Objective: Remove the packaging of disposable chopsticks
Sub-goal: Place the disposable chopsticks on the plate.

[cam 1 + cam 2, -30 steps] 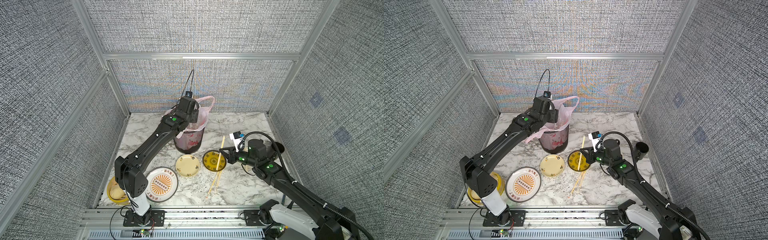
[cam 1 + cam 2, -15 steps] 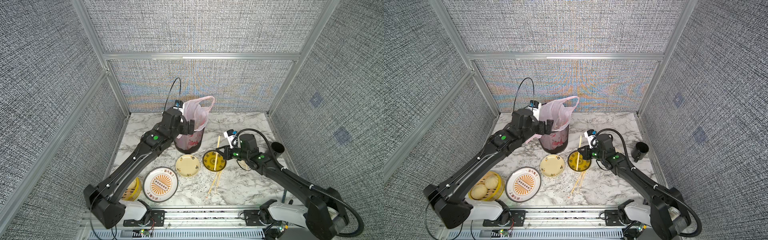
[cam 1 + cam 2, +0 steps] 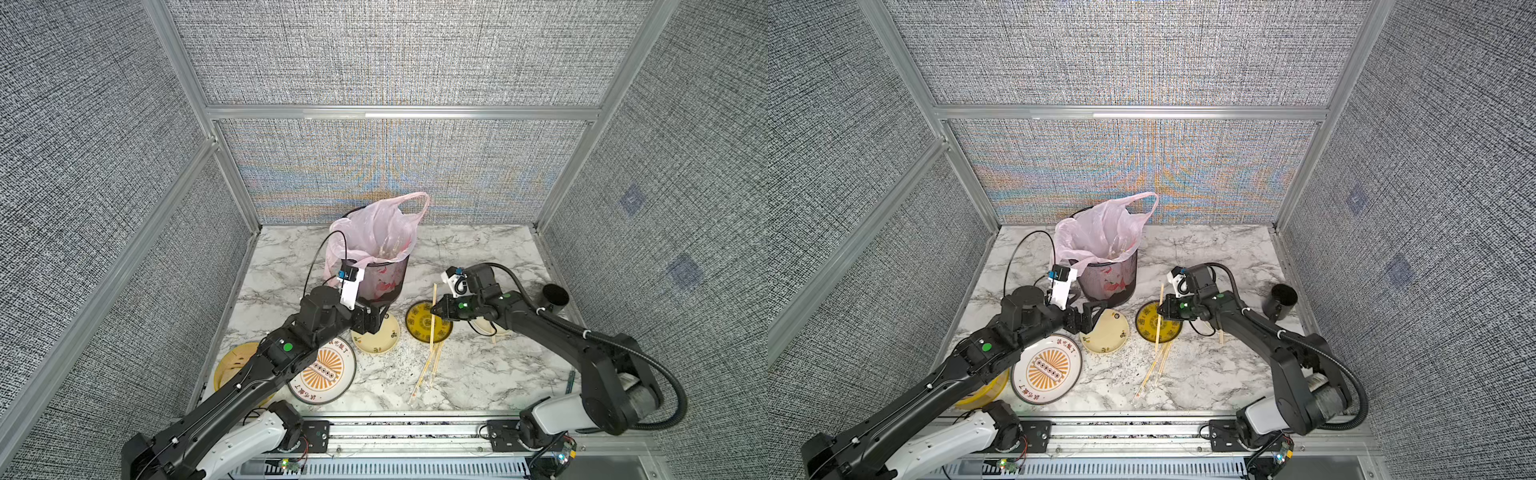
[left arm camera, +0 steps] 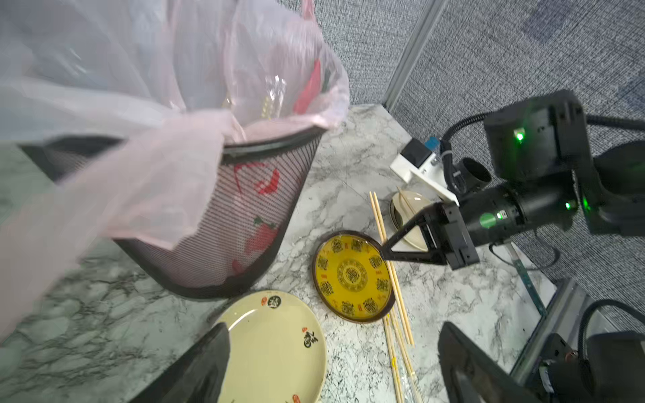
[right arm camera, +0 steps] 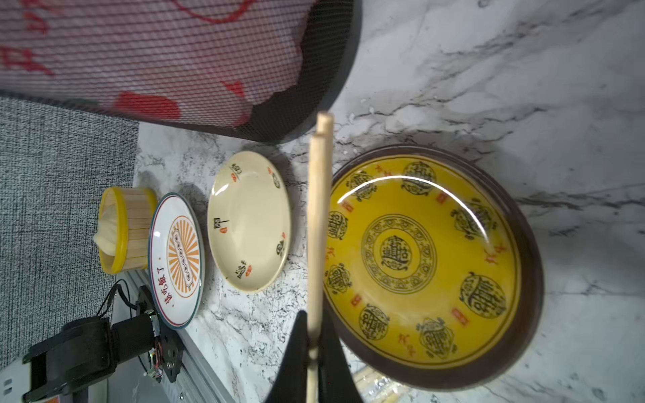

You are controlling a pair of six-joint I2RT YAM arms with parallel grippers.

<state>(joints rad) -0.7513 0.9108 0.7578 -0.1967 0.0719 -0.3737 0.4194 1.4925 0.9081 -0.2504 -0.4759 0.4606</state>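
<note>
Chopsticks (image 5: 316,226) sit pinched in the right tool (image 3: 435,309); left tool (image 4: 334,335) gapes empty near the plate (image 3: 1046,370) lettered 该吃饭了.

Disposable chopsticks: one pair held up, the others lying on the table (image 3: 478,374).
The bare pair (image 5: 316,226), pale bamboo, is pinched in the right gripper (image 5: 313,326) above the rim of the yellow plate (image 5: 523,279). A loose heap (image 3: 428,370) lies just beside this plate, some sticks inside a clear sleeve (image 4: 410,378). Empty sleeves (image 4: 274,94) are in the pink bag (image 4: 157,167).
</note>
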